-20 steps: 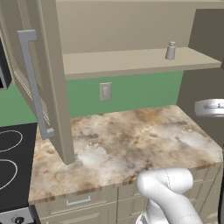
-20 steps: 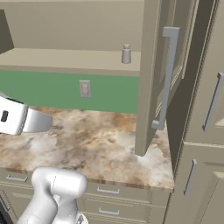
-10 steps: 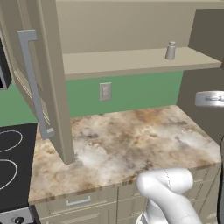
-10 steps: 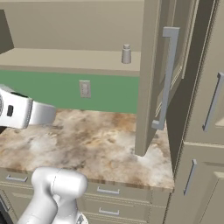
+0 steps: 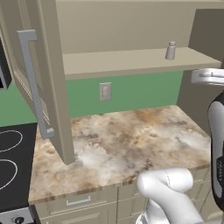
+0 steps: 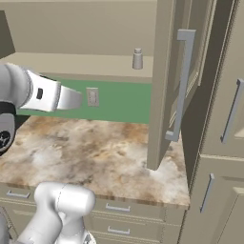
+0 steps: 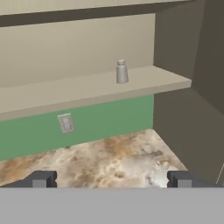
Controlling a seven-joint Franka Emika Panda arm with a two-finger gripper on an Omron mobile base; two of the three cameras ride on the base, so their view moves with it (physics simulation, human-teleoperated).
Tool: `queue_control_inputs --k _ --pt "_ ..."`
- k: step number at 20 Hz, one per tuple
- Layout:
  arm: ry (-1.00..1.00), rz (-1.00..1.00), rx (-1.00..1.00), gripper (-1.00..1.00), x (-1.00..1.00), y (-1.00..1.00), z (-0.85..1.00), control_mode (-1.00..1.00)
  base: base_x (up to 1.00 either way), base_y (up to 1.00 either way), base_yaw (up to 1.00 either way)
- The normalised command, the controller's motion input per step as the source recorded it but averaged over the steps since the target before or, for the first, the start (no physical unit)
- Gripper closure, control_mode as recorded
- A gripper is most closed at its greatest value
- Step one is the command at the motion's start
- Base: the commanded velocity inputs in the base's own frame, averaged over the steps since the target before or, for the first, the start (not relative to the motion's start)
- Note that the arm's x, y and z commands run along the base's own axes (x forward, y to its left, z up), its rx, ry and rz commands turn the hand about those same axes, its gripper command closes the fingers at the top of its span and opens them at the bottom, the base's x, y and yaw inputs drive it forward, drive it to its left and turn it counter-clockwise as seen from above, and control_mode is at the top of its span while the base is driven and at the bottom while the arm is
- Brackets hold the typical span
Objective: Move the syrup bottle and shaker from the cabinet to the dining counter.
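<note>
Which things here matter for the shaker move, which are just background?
Job:
- shaker, upright on the shelf
- cabinet, doors open, plain shelf
- gripper, open, empty, facing the shelf from a distance

Background:
- marbled worktop
- wall outlet on the green wall
- stove
- drawer fronts

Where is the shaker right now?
The shaker stands upright on the open cabinet shelf, near its right end in the left base view, up and to the right of the green wall's outlet.
</note>
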Motion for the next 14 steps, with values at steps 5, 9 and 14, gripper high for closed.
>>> queue_control_inputs --k 5,9,14 --pt "0.00 -0.07 0.00 -1.00 0.52 -0.11 0.03 -1.00 0.00 0.00 0.00" --pt "-0.04 -0.08 0.00 -1.00 0.50 -0.12 0.00 -1.00 0.00 0.00 0.00" --pt "-0.01 -0.06 0.00 -1.00 0.47 -0.17 0.00 -1.00 0.00 0.00 0.00"
